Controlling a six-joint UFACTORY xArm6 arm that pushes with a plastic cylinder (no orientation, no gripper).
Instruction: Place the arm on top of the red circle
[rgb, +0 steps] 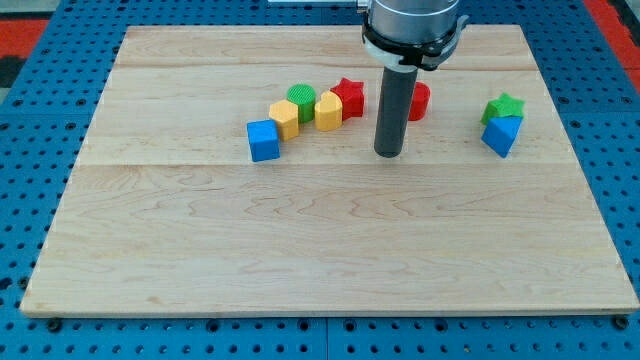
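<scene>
The red circle (420, 101) lies on the wooden board (320, 230), partly hidden behind my rod. My tip (388, 153) rests on the board just below and to the left of the red circle, apart from it. A red star (349, 96) sits to the left of the rod. Left of the star, a row runs down and to the left: a yellow heart-like block (328, 111), a green circle (301, 100), a yellow hexagon (285, 119) and a blue cube (264, 140).
At the view's right a green star (503, 107) touches a blue triangle (501, 134) just below it. The board lies on a blue pegboard (30, 200).
</scene>
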